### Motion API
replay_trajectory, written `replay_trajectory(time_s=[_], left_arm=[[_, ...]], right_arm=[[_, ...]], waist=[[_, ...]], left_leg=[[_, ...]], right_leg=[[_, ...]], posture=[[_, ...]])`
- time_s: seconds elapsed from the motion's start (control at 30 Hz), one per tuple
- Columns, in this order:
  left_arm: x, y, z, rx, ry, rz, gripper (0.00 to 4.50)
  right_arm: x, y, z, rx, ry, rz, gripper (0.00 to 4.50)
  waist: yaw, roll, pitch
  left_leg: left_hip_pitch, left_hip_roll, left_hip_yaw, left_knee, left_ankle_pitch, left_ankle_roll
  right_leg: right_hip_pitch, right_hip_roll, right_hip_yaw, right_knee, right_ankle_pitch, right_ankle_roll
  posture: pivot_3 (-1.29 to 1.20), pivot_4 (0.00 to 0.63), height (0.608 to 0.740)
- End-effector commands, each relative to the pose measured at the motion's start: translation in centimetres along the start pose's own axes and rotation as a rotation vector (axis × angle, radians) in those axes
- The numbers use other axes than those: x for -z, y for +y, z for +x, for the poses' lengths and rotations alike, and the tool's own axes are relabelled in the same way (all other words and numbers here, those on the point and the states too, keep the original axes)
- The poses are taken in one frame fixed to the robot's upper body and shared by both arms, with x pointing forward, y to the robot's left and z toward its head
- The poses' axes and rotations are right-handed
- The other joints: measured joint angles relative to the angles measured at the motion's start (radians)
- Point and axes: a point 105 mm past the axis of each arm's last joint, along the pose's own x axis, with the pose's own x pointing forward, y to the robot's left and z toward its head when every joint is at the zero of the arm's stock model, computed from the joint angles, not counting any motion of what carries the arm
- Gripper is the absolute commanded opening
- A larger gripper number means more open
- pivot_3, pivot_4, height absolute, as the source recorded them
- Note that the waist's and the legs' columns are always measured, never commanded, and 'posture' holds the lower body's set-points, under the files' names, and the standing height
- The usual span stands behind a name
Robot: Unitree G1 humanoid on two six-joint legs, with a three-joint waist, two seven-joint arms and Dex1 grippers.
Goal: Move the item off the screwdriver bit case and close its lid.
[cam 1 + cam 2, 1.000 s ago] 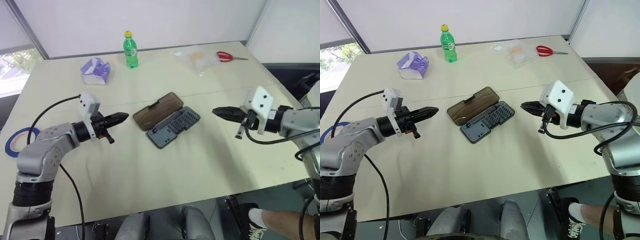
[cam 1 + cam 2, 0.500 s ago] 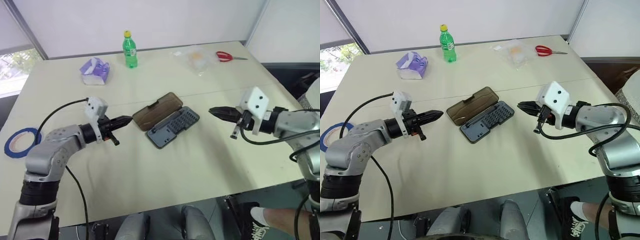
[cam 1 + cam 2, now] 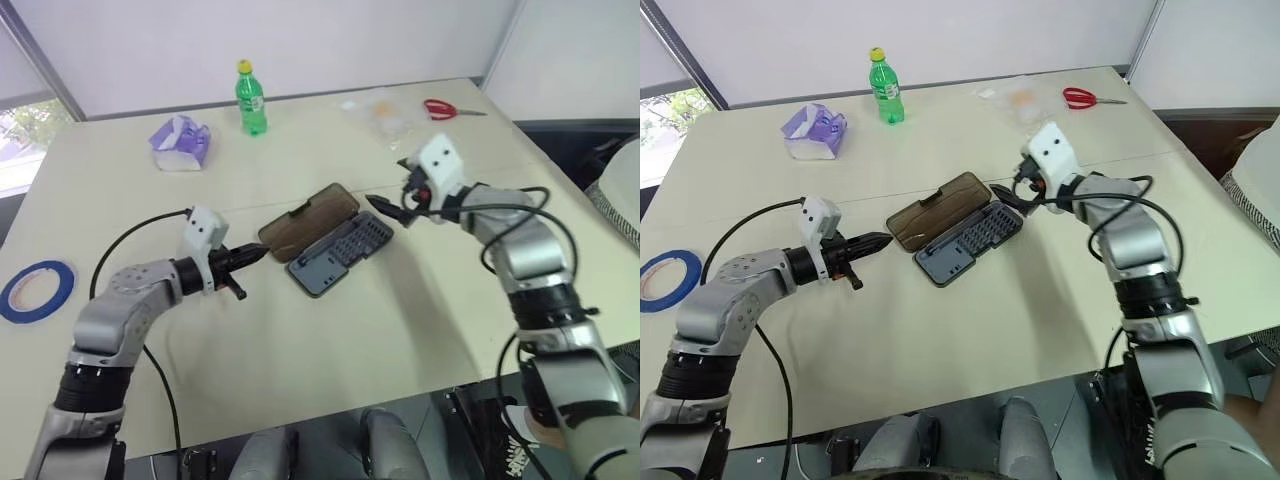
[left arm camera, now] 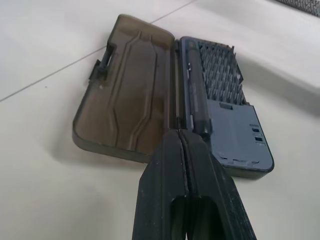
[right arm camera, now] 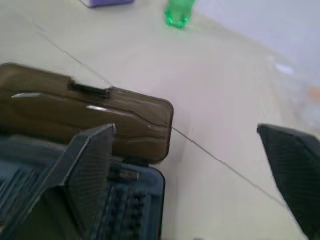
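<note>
While the lid (image 3: 308,218) lies flat open, the right end effector (image 5: 190,165) hovers spread over the screwdriver bit case (image 3: 342,253), left end effector (image 3: 252,254) pinched together beside it.

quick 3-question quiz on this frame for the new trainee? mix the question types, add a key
1. True or false: the lid of the screwdriver bit case lies open flat on the table.
2. Which gripper is shut? A) left gripper B) right gripper
3. Fill in: the green bottle has a ____ cap.

Key: 1 true; 2 A; 3 yellow.
</note>
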Motion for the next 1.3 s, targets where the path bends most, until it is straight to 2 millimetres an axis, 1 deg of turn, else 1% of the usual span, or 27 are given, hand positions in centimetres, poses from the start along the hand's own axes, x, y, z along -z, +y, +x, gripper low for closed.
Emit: replay_trajectory(time_s=[0.03, 0.13, 0.2, 0.27, 0.33, 0.47, 0.57, 0.67, 0.9, 1.07, 1.3], left_arm=[[-1.1, -0.2, -0.4, -0.022, -0.042, 0.034, 0.00], [-0.9, -0.5, -0.5, -0.033, -0.048, 0.031, 0.00], [-0.8, -0.6, -0.6, -0.043, -0.050, 0.030, 0.00], [-0.7, -0.6, -0.7, -0.054, -0.052, 0.031, 0.00], [-0.7, -0.6, -0.9, -0.067, -0.058, 0.027, 0.00], [-0.5, -0.8, -1.0, -0.081, -0.062, 0.028, 0.00], [-0.5, -0.8, -1.2, -0.094, -0.066, 0.030, 0.00], [-0.4, -0.8, -1.2, -0.100, -0.067, 0.030, 0.00], [-0.2, -0.9, -1.2, -0.098, -0.067, 0.033, 0.00], [-0.1, -1.1, -1.0, -0.090, -0.063, 0.044, 0.00], [-0.2, -1.0, -0.8, -0.098, -0.071, 0.056, 0.00]], right_arm=[[-0.7, -0.8, 2.5, 0.087, 0.031, 0.009, 4.44], [0.2, -1.2, 4.3, 0.143, 0.103, 0.030, 4.44], [0.8, -1.3, 5.1, 0.168, 0.147, 0.044, 4.44], [1.2, -1.3, 5.6, 0.188, 0.171, 0.036, 4.44], [1.8, -1.3, 6.0, 0.223, 0.211, -0.015, 4.44], [2.6, -0.6, 6.5, 0.202, 0.246, 0.006, 4.44], [2.0, -0.1, 6.9, 0.179, 0.223, 0.019, 4.44], [0.6, 0.2, 7.2, 0.144, 0.165, 0.023, 4.44], [-1.4, 0.2, 7.4, 0.138, 0.080, 0.002, 4.44], [-1.6, 1.1, 7.6, 0.101, 0.078, 0.004, 4.44], [-0.1, 2.1, 8.1, 0.091, 0.151, 0.049, 4.44]], waist=[[-0.004, 0.000, 0.000], [-0.011, 0.000, 0.000], [-0.015, 0.000, 0.000], [-0.021, 0.000, 0.000], [-0.026, 0.000, 0.000], [-0.042, 0.001, 0.000], [-0.052, 0.001, 0.000], [-0.053, 0.001, 0.000], [-0.052, 0.002, 0.000], [-0.052, 0.002, 0.000], [-0.052, 0.002, 0.000]], left_leg=[[-0.001, 0.000, 0.000, 0.000, 0.000, 0.000], [-0.004, 0.000, -0.001, 0.000, 0.001, -0.001], [-0.005, 0.000, -0.002, 0.001, 0.001, -0.001], [-0.006, -0.001, -0.002, 0.001, 0.001, -0.001], [-0.006, -0.001, -0.002, 0.001, 0.001, -0.001], [-0.006, -0.001, -0.002, 0.001, 0.001, -0.002], [-0.006, -0.001, -0.003, 0.000, 0.001, -0.002], [-0.006, -0.001, -0.002, 0.000, 0.001, -0.002], [-0.006, -0.001, -0.002, 0.000, 0.001, -0.002], [-0.006, -0.001, -0.002, 0.001, 0.001, -0.002], [-0.006, -0.001, -0.003, 0.001, 0.001, -0.002]], right_leg=[[-0.001, 0.000, 0.000, 0.000, 0.000, 0.000], [-0.003, 0.000, -0.001, 0.001, 0.000, 0.000], [-0.004, -0.001, -0.001, 0.001, 0.000, 0.000], [-0.004, -0.001, -0.002, 0.000, 0.000, 0.000], [-0.004, -0.001, -0.002, 0.000, 0.000, 0.000], [-0.004, -0.001, -0.002, 0.001, 0.000, 0.000], [-0.004, -0.001, -0.002, 0.002, 0.000, 0.000], [-0.005, -0.001, -0.002, 0.003, 0.000, 0.000], [-0.005, -0.001, -0.002, 0.004, 0.000, 0.000], [-0.005, -0.001, -0.002, 0.005, 0.000, 0.000], [-0.005, -0.001, -0.002, 0.005, 0.000, 0.000]], posture=[[0.00, 0.150, 0.740], [0.00, 0.150, 0.740], [0.00, 0.150, 0.740], [0.00, 0.150, 0.740], [0.00, 0.150, 0.740], [0.00, 0.150, 0.740], [0.00, 0.150, 0.740], [0.00, 0.150, 0.740], [0.00, 0.150, 0.740], [0.00, 0.150, 0.740], [0.00, 0.150, 0.740]])
